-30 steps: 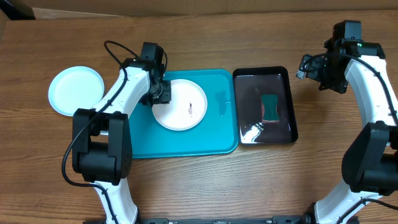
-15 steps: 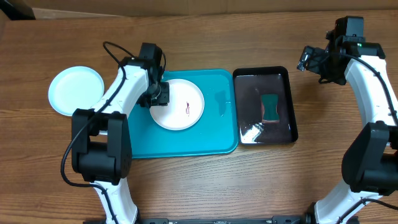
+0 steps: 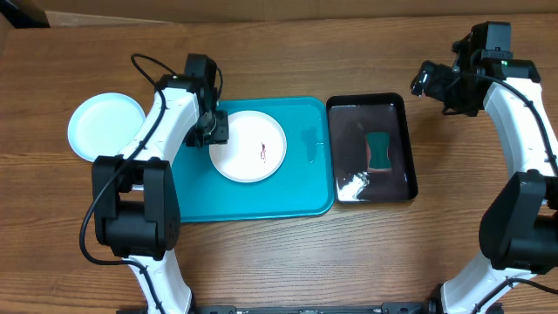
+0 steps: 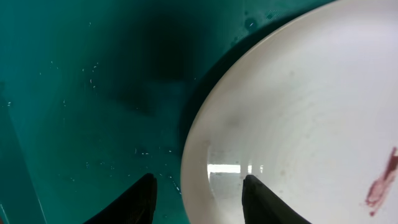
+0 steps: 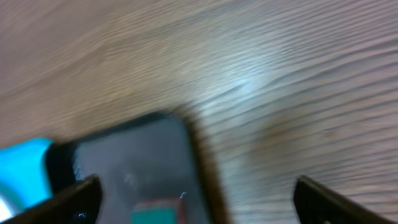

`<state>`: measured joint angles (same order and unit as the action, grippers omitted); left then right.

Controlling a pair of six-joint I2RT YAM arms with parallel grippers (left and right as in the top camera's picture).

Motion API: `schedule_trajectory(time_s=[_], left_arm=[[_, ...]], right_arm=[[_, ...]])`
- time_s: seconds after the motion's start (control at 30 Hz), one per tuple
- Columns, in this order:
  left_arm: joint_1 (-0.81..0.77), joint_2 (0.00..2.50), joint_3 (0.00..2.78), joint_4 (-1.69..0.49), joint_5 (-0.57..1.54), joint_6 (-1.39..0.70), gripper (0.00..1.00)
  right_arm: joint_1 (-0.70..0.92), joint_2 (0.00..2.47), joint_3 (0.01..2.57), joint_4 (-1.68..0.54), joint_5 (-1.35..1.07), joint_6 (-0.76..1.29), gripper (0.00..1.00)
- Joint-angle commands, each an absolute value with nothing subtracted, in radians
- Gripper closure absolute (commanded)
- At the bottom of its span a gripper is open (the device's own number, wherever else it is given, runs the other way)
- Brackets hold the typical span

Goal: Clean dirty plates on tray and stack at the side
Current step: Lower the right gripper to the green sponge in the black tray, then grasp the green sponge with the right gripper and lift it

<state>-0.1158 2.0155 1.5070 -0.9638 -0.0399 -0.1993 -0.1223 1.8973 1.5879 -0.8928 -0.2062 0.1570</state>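
The white plate point(image 3: 250, 146) lies flat in the upper middle of the turquoise tray point(image 3: 261, 196), with a small red smear point(image 3: 264, 153) near its centre; a second plate point(image 3: 106, 126) rests on the table point(image 3: 288, 262) well to the left of the tray; no third plate is in view. The left gripper point(image 3: 214, 129) sits at the left edge of the white plate; its fingers point(image 4: 144, 198) are spread, one over the tray floor and one over the plate, with the rim between them and a gap showing on the outer side, so nothing is pinched. The right gripper point(image 3: 425, 80) hangs over bare table near the upper right corner of the black tray point(image 3: 349, 122), fingers spread wide and empty; the green sponge point(image 3: 379, 150) lies in that tray. Hazards, as a judgement: small droplets dot the tray floor, so a shallow bite on a wet rim may slip and let the plate skid or drop; closing without one finger under the rim would push the plate across the tray rather than grip it; lifting by one edge may tilt the plate; the smear is not yet wiped, so stacking now would set a dirty plate on the second plate.
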Motion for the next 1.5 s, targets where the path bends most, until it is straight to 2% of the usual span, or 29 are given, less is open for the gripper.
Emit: schedule_trajectory(time_s=[0.0,0.1,0.2,0.37,0.6,0.8,0.93,0.97,1.03,1.2,1.23,1.27,1.3,1.33,1.37,1.4,1.43,1.47], left_arm=[[-0.116,1.99,1.47,-0.944,-0.07,-0.199,0.54],[-0.116,1.99,1.431,-0.898,-0.071,-0.216,0.53],[-0.117,1.991,1.386,-0.841,-0.07,-0.26,0.53],[-0.117,1.991,1.375,-0.829,-0.055,-0.288,0.55],[-0.117,1.991,1.375,-0.83,-0.052,-0.284,0.56],[-0.117,1.991,1.375,-0.841,-0.052,-0.284,0.56],[-0.117,1.991,1.375,-0.837,-0.052,-0.284,0.55],[-0.117,1.991,1.375,-0.837,-0.052,-0.284,0.55],[-0.117,1.991,1.375,-0.838,-0.052,-0.284,0.55],[-0.117,1.991,1.375,-0.842,-0.052,-0.284,0.55],[-0.117,1.991,1.375,-0.842,-0.052,-0.284,0.55],[-0.117,1.991,1.375,-0.842,-0.052,-0.284,0.55],[-0.117,1.991,1.375,-0.842,-0.052,-0.284,0.55],[-0.117,1.991,1.375,-0.841,-0.052,-0.284,0.55],[-0.117,1.991,1.375,-0.841,-0.052,-0.284,0.55],[-0.117,1.991,1.375,-0.841,-0.052,-0.284,0.55],[-0.117,1.991,1.375,-0.841,-0.052,-0.284,0.55],[-0.117,1.991,1.375,-0.841,-0.052,-0.284,0.55]], right_arm=[[-0.107,1.874,1.648,-0.954,-0.388,0.081,0.23],[-0.065,1.867,1.664,-1.066,-0.365,0.079,0.27],[0.014,1.867,1.644,-1.181,-0.227,0.081,0.29],[0.119,1.868,1.587,-1.224,-0.081,0.092,0.32],[0.224,1.868,1.439,-1.105,0.115,0.134,0.34],[0.229,1.869,1.31,-0.954,0.14,0.134,0.34],[0.23,1.869,1.275,-0.908,0.086,0.134,0.43],[0.231,1.869,1.269,-0.903,0.064,0.134,0.43],[0.231,1.869,1.261,-0.902,0.046,0.134,0.34],[0.231,1.869,1.235,-0.897,0.047,0.134,0.34],[0.231,1.869,1.231,-0.898,0.046,0.134,0.41],[0.231,1.869,1.228,-0.899,0.045,0.134,0.64],[0.231,1.869,1.226,-0.901,0.039,0.134,0.83],[0.234,1.869,1.225,-0.902,0.03,0.134,0.92],[0.235,1.869,1.224,-0.906,0.023,0.133,0.94],[0.235,1.869,1.224,-0.906,0.024,0.133,0.93],[0.234,1.869,1.224,-0.903,0.024,0.129,0.65],[0.234,1.869,1.225,-0.894,0.025,0.129,0.29]])
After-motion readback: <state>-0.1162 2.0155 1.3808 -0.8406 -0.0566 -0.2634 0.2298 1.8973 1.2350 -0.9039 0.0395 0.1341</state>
